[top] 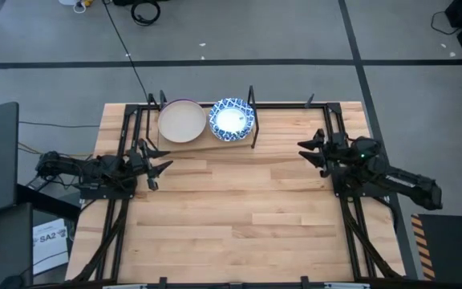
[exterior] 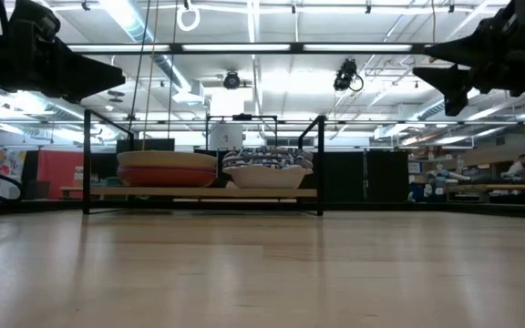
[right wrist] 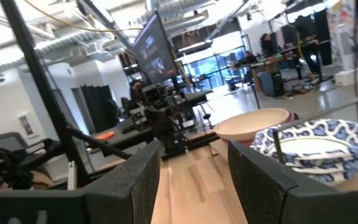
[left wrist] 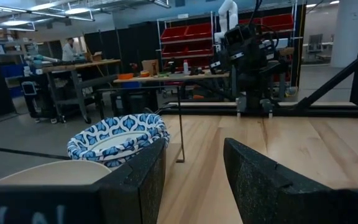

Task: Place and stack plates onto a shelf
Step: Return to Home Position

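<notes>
Robotics lab or workshop hall: racks of red parts bins point(left wrist: 194, 37), cluttered workbenches point(left wrist: 73, 64), exposed ceiling ducts point(right wrist: 188, 14), strip lights point(exterior: 244, 47), grey concrete floor point(top: 295, 32) with tape lines, loose cables point(top: 144, 11)

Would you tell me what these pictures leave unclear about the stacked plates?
- Plates under the beige plate and blue plate: covered by them, high view.
- Count per stack: rims blur together, low view.
- Stack bottoms, wrist views: partly behind open fingers of the left end effector and right end effector.
</notes>
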